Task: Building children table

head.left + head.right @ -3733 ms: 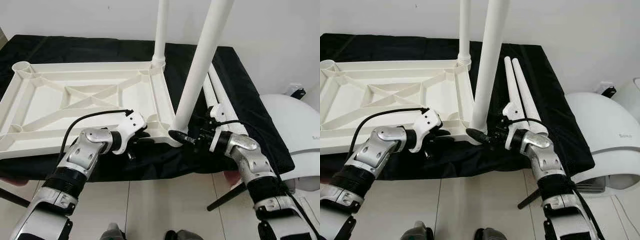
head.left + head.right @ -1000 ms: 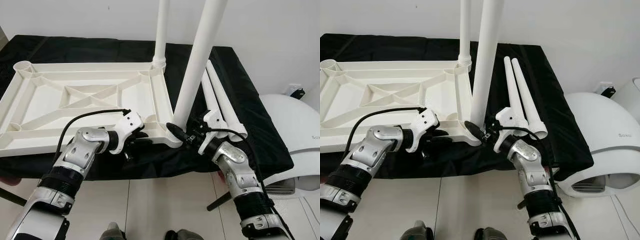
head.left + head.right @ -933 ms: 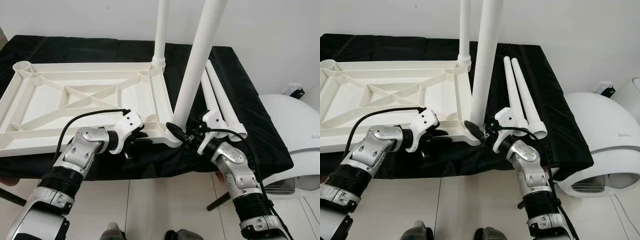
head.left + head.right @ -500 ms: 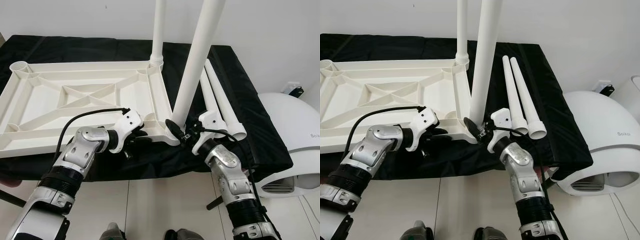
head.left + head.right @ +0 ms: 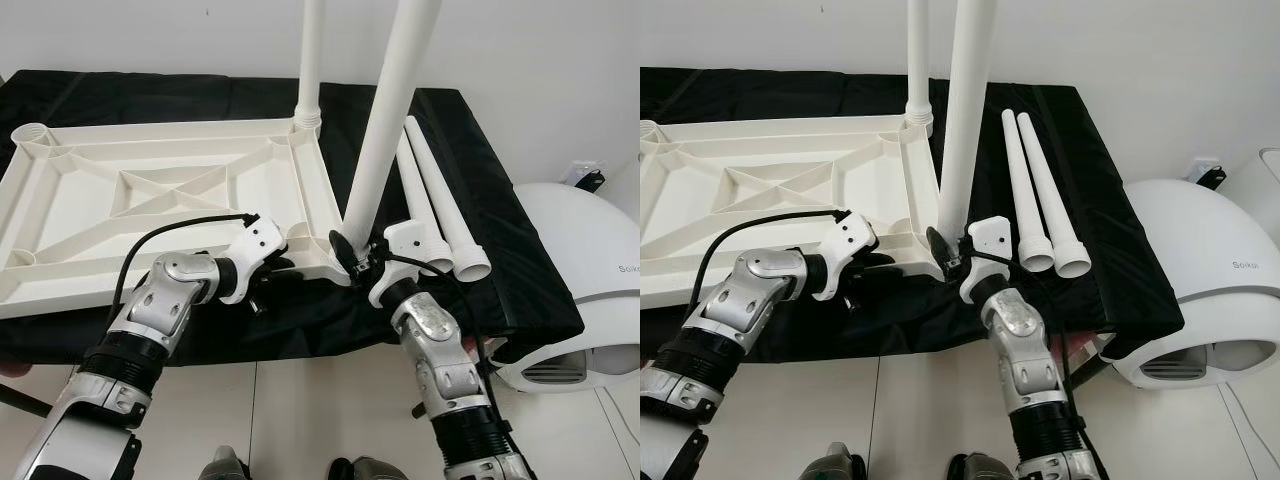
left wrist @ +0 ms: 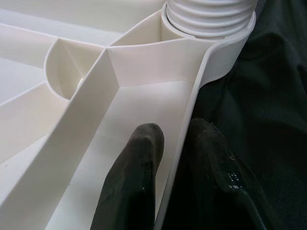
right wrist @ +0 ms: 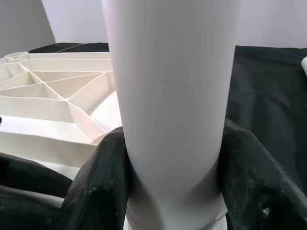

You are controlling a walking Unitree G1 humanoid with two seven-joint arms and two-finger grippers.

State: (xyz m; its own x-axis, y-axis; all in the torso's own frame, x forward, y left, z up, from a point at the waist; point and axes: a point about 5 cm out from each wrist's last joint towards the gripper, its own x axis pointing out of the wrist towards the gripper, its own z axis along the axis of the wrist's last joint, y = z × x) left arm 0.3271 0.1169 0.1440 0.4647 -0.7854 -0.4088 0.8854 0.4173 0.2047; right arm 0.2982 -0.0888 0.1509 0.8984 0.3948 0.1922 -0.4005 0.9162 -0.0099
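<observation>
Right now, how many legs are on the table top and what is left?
One leg stands in the far corner socket of the upturned table top. The right gripper, jaws closed round it, holds the second leg at the near corner while the left gripper pinches the rim. Two loose legs lie on the black cloth, still to fit.

My head cameras look forward and down over the black-draped bench (image 5: pixel 470 150), both framing the upturned white plastic ribbed tabletop (image 5: pixel 160 200). My left wrist camera sits very close to its near rim. My right wrist camera stares straight at the upright white tubular leg (image 7: pixel 172 96).
</observation>
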